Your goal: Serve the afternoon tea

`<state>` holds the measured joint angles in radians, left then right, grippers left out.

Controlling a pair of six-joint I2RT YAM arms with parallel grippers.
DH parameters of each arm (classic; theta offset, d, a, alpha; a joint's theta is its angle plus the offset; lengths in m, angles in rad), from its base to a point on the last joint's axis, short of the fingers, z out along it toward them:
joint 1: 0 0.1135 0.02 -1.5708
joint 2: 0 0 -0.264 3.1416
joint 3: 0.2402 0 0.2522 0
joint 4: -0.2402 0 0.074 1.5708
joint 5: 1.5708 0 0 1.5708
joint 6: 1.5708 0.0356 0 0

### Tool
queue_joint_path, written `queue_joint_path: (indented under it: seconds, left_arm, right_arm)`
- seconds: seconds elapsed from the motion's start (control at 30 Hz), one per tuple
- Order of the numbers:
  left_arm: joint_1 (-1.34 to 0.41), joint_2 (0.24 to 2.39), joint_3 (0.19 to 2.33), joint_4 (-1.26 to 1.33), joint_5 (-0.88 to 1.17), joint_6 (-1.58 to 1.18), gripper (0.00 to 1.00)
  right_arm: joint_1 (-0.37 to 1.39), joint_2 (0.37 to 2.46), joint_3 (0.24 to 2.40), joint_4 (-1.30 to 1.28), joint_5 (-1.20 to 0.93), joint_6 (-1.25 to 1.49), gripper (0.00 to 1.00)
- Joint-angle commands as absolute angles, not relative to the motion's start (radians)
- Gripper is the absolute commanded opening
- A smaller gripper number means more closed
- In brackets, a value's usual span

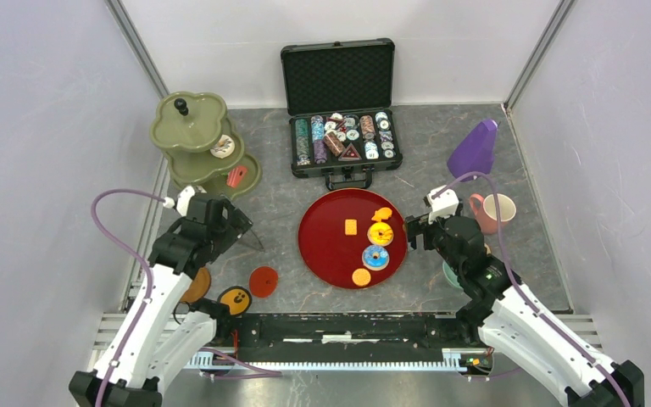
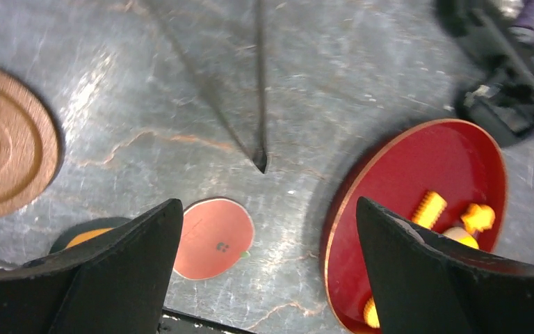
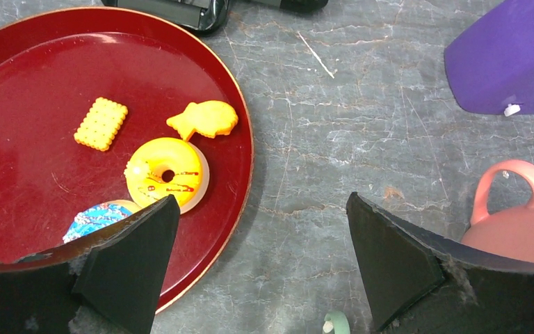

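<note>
The olive-green three-tier stand (image 1: 195, 140) is at the back left, with a donut (image 1: 222, 147) and a red cake slice (image 1: 236, 176) on its tiers. A yellow donut (image 3: 165, 172), a blue donut (image 3: 97, 217) and orange biscuits (image 3: 101, 123) lie on the dark-red tray (image 1: 331, 246). A pink cup (image 1: 492, 212) stands to the right, and a teal cup (image 1: 451, 275) is mostly hidden under my right arm. My left gripper (image 2: 268, 209) is open over the table between a red saucer (image 2: 213, 239) and the green stand. My right gripper (image 3: 261, 198) is open and empty beside the tray's right rim.
An open black case of poker chips (image 1: 343, 140) stands at the back centre. A purple container (image 1: 473, 148) lies at the back right. A brown saucer (image 1: 195, 286) and an orange saucer (image 1: 235, 298) sit near the left arm's base. Walls enclose the table.
</note>
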<state>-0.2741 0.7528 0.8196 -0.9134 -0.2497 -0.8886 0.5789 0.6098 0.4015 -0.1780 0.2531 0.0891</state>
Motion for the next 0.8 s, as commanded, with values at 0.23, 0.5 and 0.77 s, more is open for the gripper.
queue_joint_path:
  seconds: [0.23,0.5,0.77]
  left_arm:
    - [-0.268,0.897,0.519,-0.525,-0.48,-1.227,1.0]
    - [-0.27,1.139,0.535,-0.368,-0.618,-1.131,1.0]
    - [-0.27,1.31,0.615,-0.307,-0.656,-1.126,1.0]
  right_arm:
    - [0.583,0.606,0.436,-0.15,0.268,0.089,0.98]
    - [0.583,0.564,0.412,-0.143,0.254,0.096,0.98]
    - [0.583,0.575,0.399,-0.131,0.238,0.101,0.98]
